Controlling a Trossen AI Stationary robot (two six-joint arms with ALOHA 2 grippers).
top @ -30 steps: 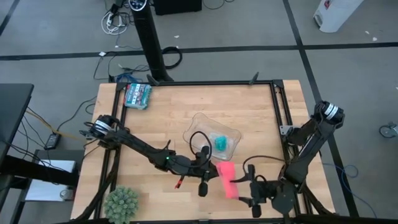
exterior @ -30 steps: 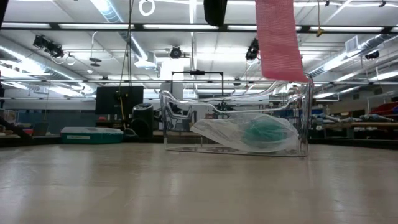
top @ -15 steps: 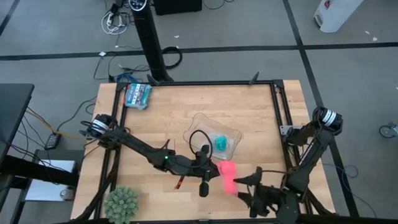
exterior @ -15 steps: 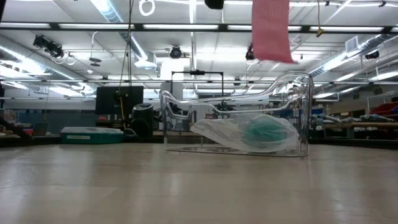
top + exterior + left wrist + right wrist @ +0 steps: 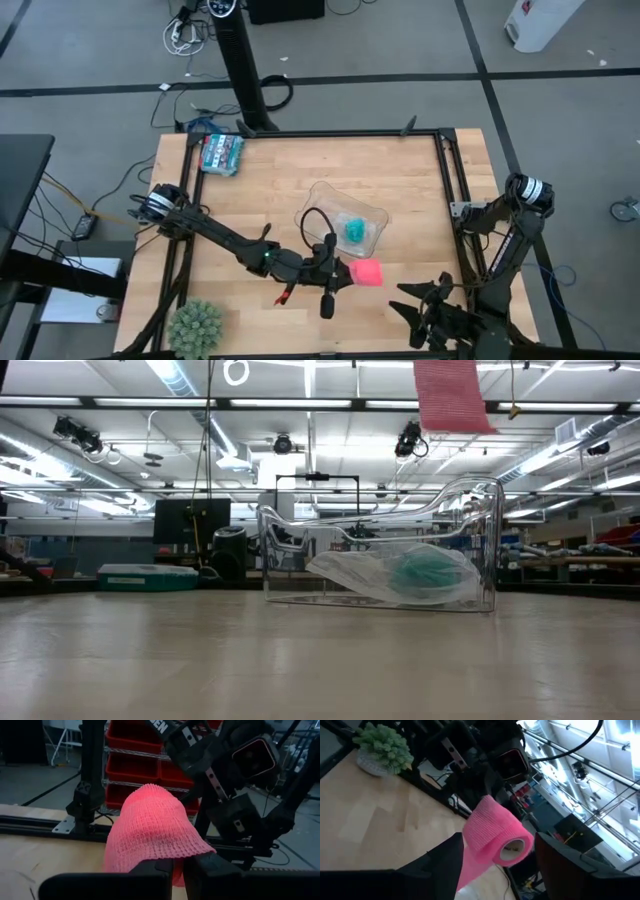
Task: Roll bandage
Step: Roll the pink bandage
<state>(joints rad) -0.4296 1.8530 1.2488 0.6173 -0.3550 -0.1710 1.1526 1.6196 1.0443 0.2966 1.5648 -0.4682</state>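
Wooden tabletop carries little near its front edge, where the left tool hangs, clamped on the bandage and lifting it clear so its free end can wind. Right tool, jaws apart, waits near the front right corner.

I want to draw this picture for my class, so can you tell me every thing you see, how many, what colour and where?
bandage: one, bright pink-red, held up above the table near its front edge, partly rolled
clear tray: one, see-through, middle of the table
teal roll: one, teal, inside the clear tray in a plastic wrap
packet: one, teal and white, far left corner of the table
plant: one, green, front left corner
table: one, light wood
left gripper: one, dark, shut on the bandage
right gripper: one, dark, open, front right, next to the bandage
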